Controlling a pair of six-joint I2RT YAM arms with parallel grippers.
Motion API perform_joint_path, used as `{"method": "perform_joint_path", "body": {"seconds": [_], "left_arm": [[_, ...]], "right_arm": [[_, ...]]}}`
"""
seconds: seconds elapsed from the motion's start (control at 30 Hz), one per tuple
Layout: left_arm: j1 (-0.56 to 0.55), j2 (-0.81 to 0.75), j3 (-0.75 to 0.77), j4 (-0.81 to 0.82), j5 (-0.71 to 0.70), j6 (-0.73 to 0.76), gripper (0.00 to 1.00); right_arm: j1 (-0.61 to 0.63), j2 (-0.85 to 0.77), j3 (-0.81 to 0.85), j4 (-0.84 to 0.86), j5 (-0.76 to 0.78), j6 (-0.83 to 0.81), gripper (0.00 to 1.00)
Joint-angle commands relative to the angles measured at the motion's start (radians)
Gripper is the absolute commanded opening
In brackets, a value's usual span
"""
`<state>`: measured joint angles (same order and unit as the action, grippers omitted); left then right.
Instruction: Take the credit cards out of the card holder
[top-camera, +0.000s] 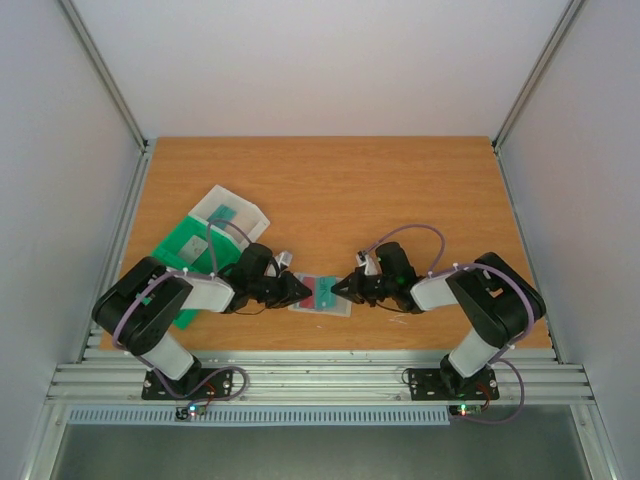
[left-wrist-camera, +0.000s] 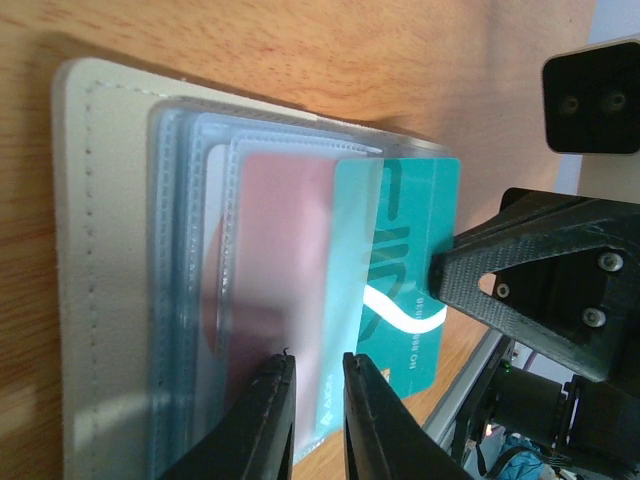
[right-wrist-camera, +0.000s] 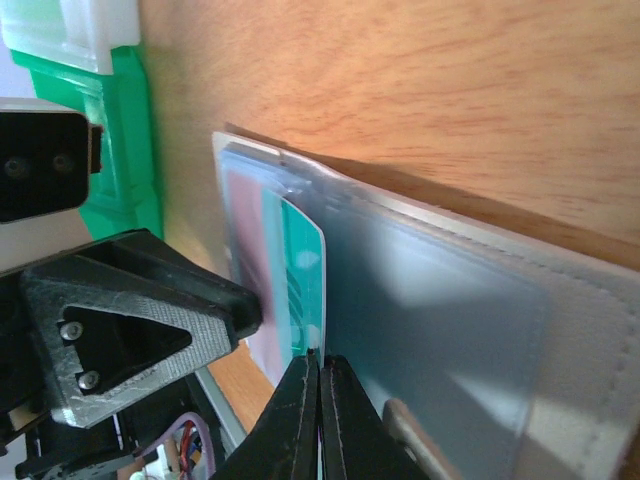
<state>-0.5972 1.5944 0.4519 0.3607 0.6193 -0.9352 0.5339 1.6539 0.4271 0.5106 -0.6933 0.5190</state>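
The right gripper (right-wrist-camera: 318, 362) nips the teal card (left-wrist-camera: 410, 230); left gripper (left-wrist-camera: 320, 362) is slightly open at the card holder (left-wrist-camera: 100, 250); thin bite may slip

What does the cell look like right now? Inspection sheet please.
Surface: wooden table, no damage seen.
Job's things: card holder lies flat between the grippers; teal card sticks partway out of a pocket; red card sits inside the pocket.
Clutter: green tray on the table's left, clear box at its far end.
Grippers: left gripper slightly open at the card holder's edge; right gripper shut, tips at the teal card's edge.
Cables: purple cables loop along both arms, no snag seen.
Surroundings: white walls, aluminium rails at the near edge.
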Motion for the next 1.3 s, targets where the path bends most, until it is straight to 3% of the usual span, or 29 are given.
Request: {"method": "perform_joint_path", "body": {"seconds": [0.0, 0.33, 0.63, 0.87, 1.27], "left_arm": [[-0.005, -0.016, -0.019, -0.023, -0.043, 0.01, 0.17], [-0.005, -0.032, -0.035, 0.007, -0.038, -0.012, 0.2], [-0.006, -0.235, 0.028, -0.097, -0.011, -0.111, 0.43], [-0.006, -0.375, 0.031, -0.1, -0.013, -0.158, 0.47], [-0.006, -0.368, -0.037, 0.211, 0.048, -0.309, 0.45]], "right_arm": [[-0.017, -0.058, -0.014, -0.083, 0.044, -0.02, 0.01], [-0.023, -0.212, 0.009, -0.319, 0.121, -0.042, 0.01], [-0.023, -0.395, 0.041, -0.397, 0.064, 0.049, 0.01], [-0.023, -0.492, 0.042, -0.303, -0.005, 0.139, 0.01], [-0.005, -0.503, 0.034, -0.091, -0.09, 0.245, 0.01]]}}
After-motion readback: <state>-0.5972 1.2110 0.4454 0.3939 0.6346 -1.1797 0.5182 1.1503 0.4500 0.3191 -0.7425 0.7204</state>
